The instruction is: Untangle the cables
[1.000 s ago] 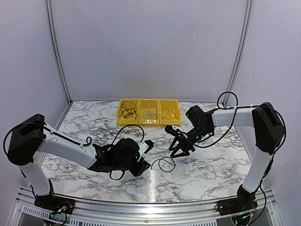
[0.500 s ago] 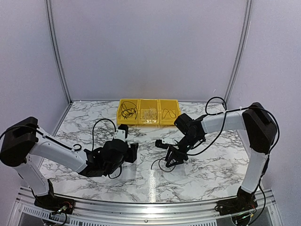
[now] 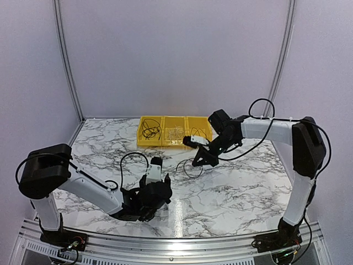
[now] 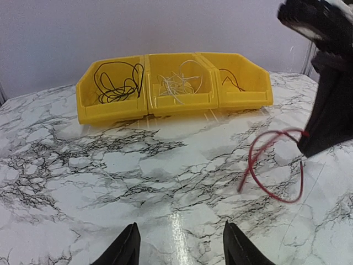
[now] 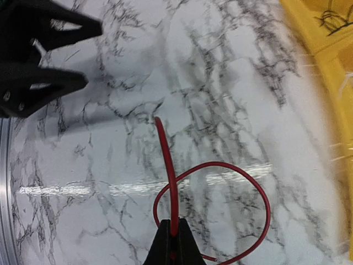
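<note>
Right gripper [image 5: 172, 245]: jaws pinched tight on the red cable [image 5: 167, 176], which hangs from it in one open loop over the marble table [image 4: 110, 165], near the front of the yellow bins [image 4: 182, 104]. Left gripper [image 4: 179, 251]: fingers spread, nothing between them, low over the table, apart from the loop. Black cables [image 4: 113, 94] lie in the left bin, pale cables [image 4: 175, 84] in the middle one.

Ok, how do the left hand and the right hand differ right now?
The right hand is shut on the red cable; the left hand is open and empty. The right hand hangs near the yellow bins; the left hand is well back from them. Both have black fingers.
</note>
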